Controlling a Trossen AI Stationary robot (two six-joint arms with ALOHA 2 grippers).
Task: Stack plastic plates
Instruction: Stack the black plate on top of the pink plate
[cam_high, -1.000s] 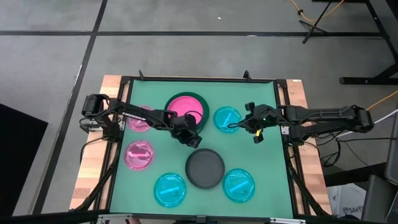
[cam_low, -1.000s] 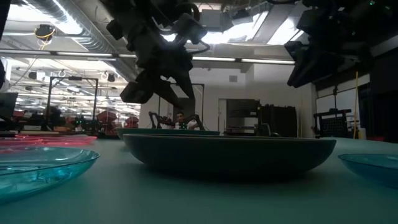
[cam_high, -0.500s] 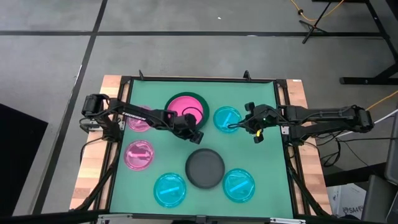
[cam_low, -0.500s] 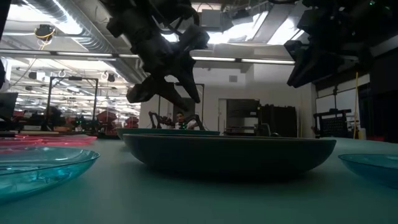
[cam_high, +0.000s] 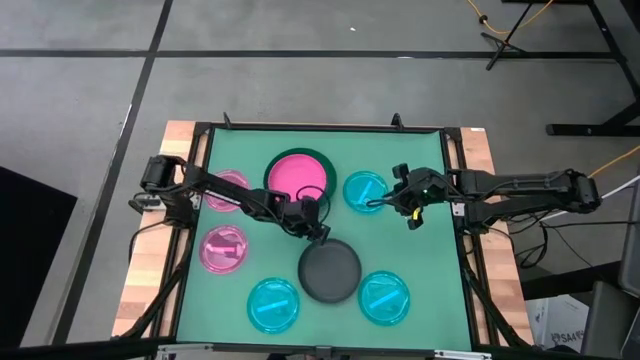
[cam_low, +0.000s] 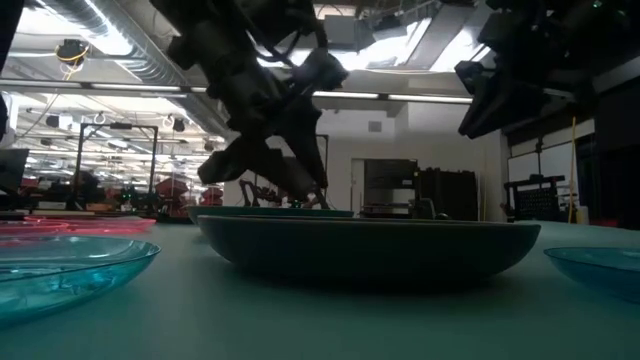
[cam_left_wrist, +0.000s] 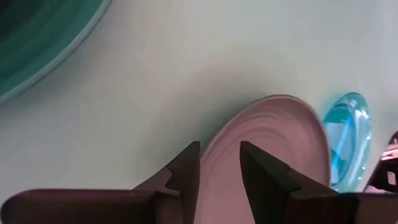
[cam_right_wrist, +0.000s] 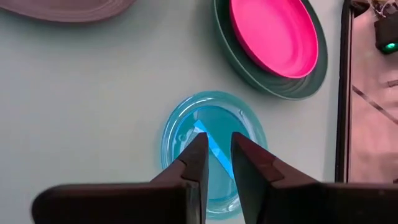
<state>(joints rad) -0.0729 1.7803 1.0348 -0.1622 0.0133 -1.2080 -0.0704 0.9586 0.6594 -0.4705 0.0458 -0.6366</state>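
The dark grey plate (cam_high: 330, 270) sits near the table's middle, flat on its base. My left gripper (cam_high: 311, 220) hovers open over its far-left rim (cam_left_wrist: 214, 149), one finger on either side of the rim line; whether they touch it, I cannot tell. A pink plate (cam_high: 298, 174) lies inside the dark green plate (cam_high: 272, 188). My right gripper (cam_high: 386, 201) hangs open above the right part of a cyan plate (cam_high: 363, 190), high over the table in the low view (cam_low: 495, 95). Two more pink plates (cam_high: 226, 190) (cam_high: 222, 248) and two more cyan plates (cam_high: 272, 303) (cam_high: 384, 297) lie singly.
The green mat is ringed by a black frame (cam_high: 455, 170), with wooden table edges (cam_high: 150, 270) outside it. Bare mat shows between the cyan plate and the grey plate (cam_high: 400, 245). Beyond the table the low view shows a lit room with racks (cam_low: 400, 190).
My left arm has swung off the green plate's near rim toward the near edge, bringing its gripper over the grey plate's far rim and a little lower. More of the pink plate in the green one now shows. My right arm has kept still.
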